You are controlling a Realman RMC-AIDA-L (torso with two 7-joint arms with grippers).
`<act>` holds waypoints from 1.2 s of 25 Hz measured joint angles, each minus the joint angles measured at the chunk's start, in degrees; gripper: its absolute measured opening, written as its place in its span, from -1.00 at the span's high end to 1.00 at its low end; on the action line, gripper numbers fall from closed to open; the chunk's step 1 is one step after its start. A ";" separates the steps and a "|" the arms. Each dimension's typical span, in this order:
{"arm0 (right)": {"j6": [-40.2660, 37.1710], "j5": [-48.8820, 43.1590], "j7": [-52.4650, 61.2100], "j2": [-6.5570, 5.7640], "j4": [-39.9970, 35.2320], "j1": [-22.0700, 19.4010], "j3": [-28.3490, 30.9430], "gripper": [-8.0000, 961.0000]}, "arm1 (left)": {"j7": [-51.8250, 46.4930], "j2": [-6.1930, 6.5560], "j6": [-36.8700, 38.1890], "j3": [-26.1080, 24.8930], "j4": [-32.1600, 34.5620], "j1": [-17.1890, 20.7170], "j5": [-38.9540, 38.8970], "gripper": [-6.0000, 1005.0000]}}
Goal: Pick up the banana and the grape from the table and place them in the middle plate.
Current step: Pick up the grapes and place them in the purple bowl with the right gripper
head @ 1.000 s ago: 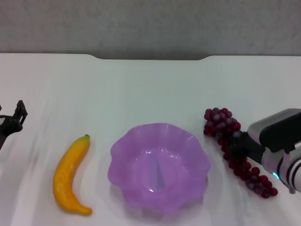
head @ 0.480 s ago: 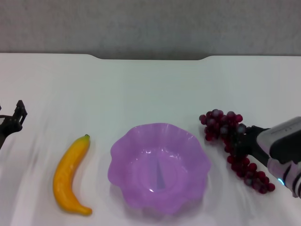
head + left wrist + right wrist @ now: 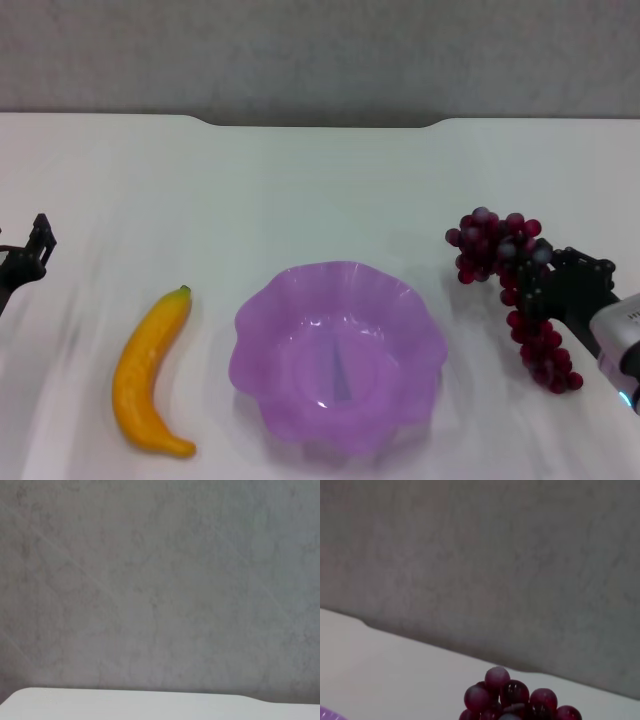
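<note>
The grape (image 3: pixel 492 240), a long dark red bunch, hangs in my right gripper (image 3: pixel 548 285) to the right of the middle plate (image 3: pixel 250 320). The gripper's black fingers are shut on the bunch's middle; its tail droops towards the table's near edge. The bunch's top also shows in the right wrist view (image 3: pixel 512 697). The purple scalloped plate sits empty at the centre front. The yellow banana (image 3: pixel 145 375) lies on the white table (image 3: pixel 300 190) left of the plate. My left gripper (image 3: pixel 30 255) is parked at the far left edge, apart from the banana.
The table's notched far edge (image 3: pixel 320 123) meets a grey wall behind. A sliver of the plate's rim (image 3: pixel 323 713) shows in the right wrist view. The left wrist view shows only the wall and a strip of table (image 3: pixel 125 705).
My right gripper has drawn back to the right with the grape bunch in it; the bunch's top has risen and shifted right. The banana, the plate and the left arm have not moved.
</note>
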 joint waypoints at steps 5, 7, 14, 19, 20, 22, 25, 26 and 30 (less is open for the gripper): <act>-1.46 0.05 0.07 0.05 -0.64 -0.14 -0.25 0.55 | 0.00 0.00 0.00 0.00 0.00 -0.02 0.05 -0.36; -2.52 0.07 0.08 0.04 -0.60 -0.16 -0.54 0.55 | 0.00 0.00 0.00 0.00 0.00 0.00 0.06 -0.36; -10.29 -0.83 -0.14 -0.51 4.35 -2.63 -0.42 0.56 | 0.00 0.00 0.00 -0.04 0.06 0.25 0.07 -0.37; -8.42 -6.30 -0.22 -0.83 13.65 -6.24 2.65 0.56 | 0.00 0.07 0.00 -0.01 0.09 0.48 0.29 -0.37; -6.92 -8.18 0.00 -0.82 15.93 -6.92 3.44 0.56 | 0.00 0.07 0.00 0.00 0.09 0.48 0.38 -0.37; -4.00 -10.23 0.24 -0.83 19.64 -7.35 3.97 0.56 | 0.00 0.06 0.00 0.00 0.09 0.49 0.42 -0.37; 0.40 -12.47 0.72 -0.78 24.24 -6.84 3.34 0.56 | 0.00 0.02 0.00 0.02 0.09 0.43 0.46 -0.37; 2.38 -13.96 1.76 -0.69 25.31 -5.60 2.18 0.56 | 0.00 -0.02 0.00 0.13 0.09 0.23 0.50 -0.37; 3.47 -14.62 4.10 -0.64 24.56 -2.81 -0.55 0.56 | 0.00 -0.10 0.00 0.57 0.08 -0.07 0.52 -0.38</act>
